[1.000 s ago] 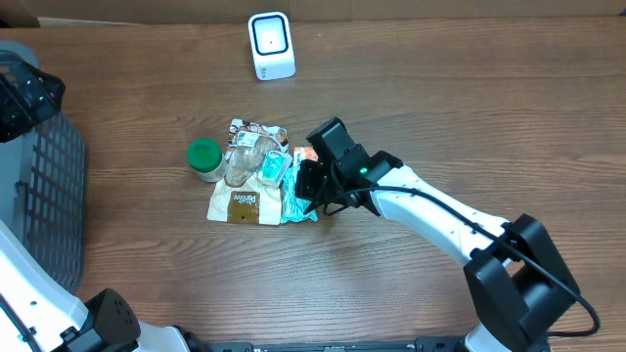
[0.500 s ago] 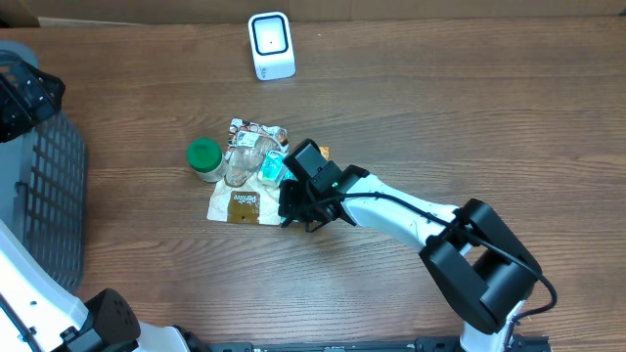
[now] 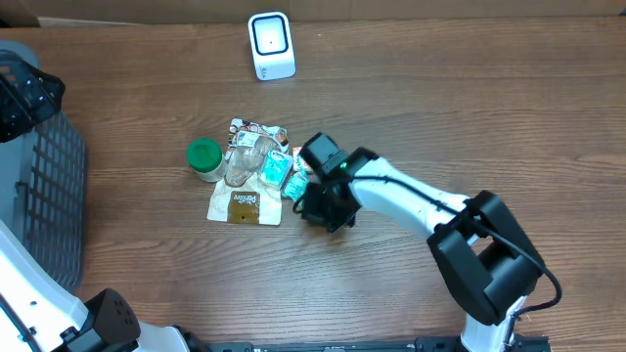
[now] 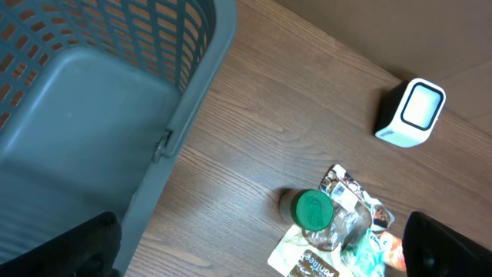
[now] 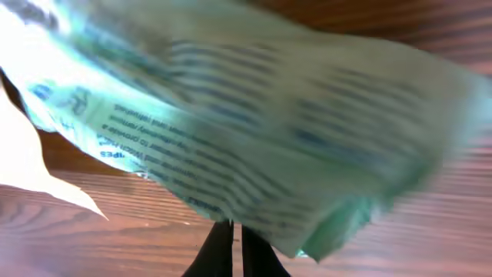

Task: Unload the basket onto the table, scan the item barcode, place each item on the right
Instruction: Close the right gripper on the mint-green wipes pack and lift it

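Overhead, scanner: your scanner (image 3: 271, 45) stood upright at the top centre of the table (image 3: 440, 108), well apart from the pile.
Overhead, pile: mid-frame sat a jar (image 3: 204, 156) with a green lid. A brown pouch (image 3: 245, 204) lay just below it, with crinkled clear wrapping between them.
Overhead, packet: the teal packet (image 3: 292, 187) showed at the pile's right edge, touching your right gripper (image 3: 315, 200).
Overhead, right arm: it reached in from the lower right with the wrist bent down over the packet. You could not see the jaws from here.
Overhead, left arm: your left arm (image 3: 24, 98) hung at the upper left edge, over the grey basket (image 3: 44, 186).
Left wrist, left gripper: your left gripper (image 4: 260, 231) stood wide and held nothing, with its dark fingers (image 4: 77, 246) in the two bottom corners.
Left wrist, surroundings: the basket filled the upper left, the scanner stood at the right, and the jar sat at bottom centre against the pile.
Right wrist, right gripper: the jaws were pinched together at bottom centre on the packet's lower edge.
Right wrist, packet: it filled most of the frame, tilted and blurred. Lines of print showed, some sharp enough to read and others too smeared, with table wood behind.
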Robot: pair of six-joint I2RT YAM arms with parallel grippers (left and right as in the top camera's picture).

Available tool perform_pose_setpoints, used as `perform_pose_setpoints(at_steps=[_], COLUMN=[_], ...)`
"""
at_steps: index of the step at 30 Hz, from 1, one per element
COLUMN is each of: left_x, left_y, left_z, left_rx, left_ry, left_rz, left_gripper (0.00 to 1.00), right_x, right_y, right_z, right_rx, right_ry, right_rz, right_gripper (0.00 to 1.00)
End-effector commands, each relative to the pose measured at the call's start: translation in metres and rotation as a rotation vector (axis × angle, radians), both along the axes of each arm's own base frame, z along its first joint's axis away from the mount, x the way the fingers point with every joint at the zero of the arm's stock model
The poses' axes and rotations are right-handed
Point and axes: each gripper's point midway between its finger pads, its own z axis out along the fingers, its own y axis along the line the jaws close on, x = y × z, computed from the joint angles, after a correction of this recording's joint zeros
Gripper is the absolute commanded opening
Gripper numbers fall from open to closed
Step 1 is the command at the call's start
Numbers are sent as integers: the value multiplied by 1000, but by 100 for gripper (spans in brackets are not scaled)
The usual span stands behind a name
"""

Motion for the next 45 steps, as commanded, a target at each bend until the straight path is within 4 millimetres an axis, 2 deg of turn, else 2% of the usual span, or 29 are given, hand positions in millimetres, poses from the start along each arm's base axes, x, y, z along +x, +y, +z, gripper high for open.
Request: perform_pose_setpoints(at_steps=[1,2,4,7,10,12,14,19,20,25,33,45], left_x=[-1,-1,-1,-1,-1,-1,-1,-1,-1,-1,-1,-1], left_y=[-2,-2,-2,-2,-2,-2,-2,-2,-2,-2,-2,-2], left_z=[8,8,8,8,8,8,8,8,8,8,8,8], left_rx=[22,22,22,22,21,22,22,21,22,22,22,22], left_ry=[-21,-21,-21,-21,-21,-21,-21,-21,-21,-21,-21,-21], left_rz=[-21,-21,-21,-21,-21,-21,-21,-21,-21,-21,-21,-21], left_gripper=[99,99,100,100,99,99,100,100,100,99,99,99], right_x=[13,15,20,31,48,59,71,88,89,77,70,56], right_y=[-21,-41,-53,-55,-54,-58,-64,-70,-68,-55,-54,-40], right_z=[4,2,3,13,35,51,64,71,70,57,24,11], right_rx=[-58,-112,-116,-40,35,60,78,167,199,351,370,436], right_ry=[-26,-18,-22,-56,-126,-170,-210,-298,-308,-275,-188,-168], right_rz=[32,36,63,155,227,251,282,415,451,569,573,585], right_gripper=[4,4,4,4,7,16,32,68,70,71,72,76])
